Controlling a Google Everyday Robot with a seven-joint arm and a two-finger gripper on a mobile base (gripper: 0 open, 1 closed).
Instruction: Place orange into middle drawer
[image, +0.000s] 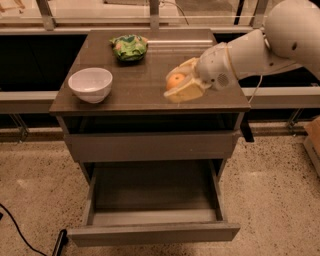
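Observation:
The orange (175, 80) is small and round, and it sits between the pale fingers of my gripper (179, 84). The gripper is shut on it and holds it just above the right front part of the cabinet top (140, 87). My white arm (250, 50) reaches in from the right. The middle drawer (152, 233) is pulled out below, low at the front of the cabinet. Its dark floor (155, 187) is bare. The gripper is above and behind the open drawer.
A white bowl (90, 84) stands at the left of the cabinet top. A green patterned snack bag (129, 47) lies at the back. A closed grey drawer front (150, 145) is above the open drawer. A black cable (20, 231) runs on the floor at left.

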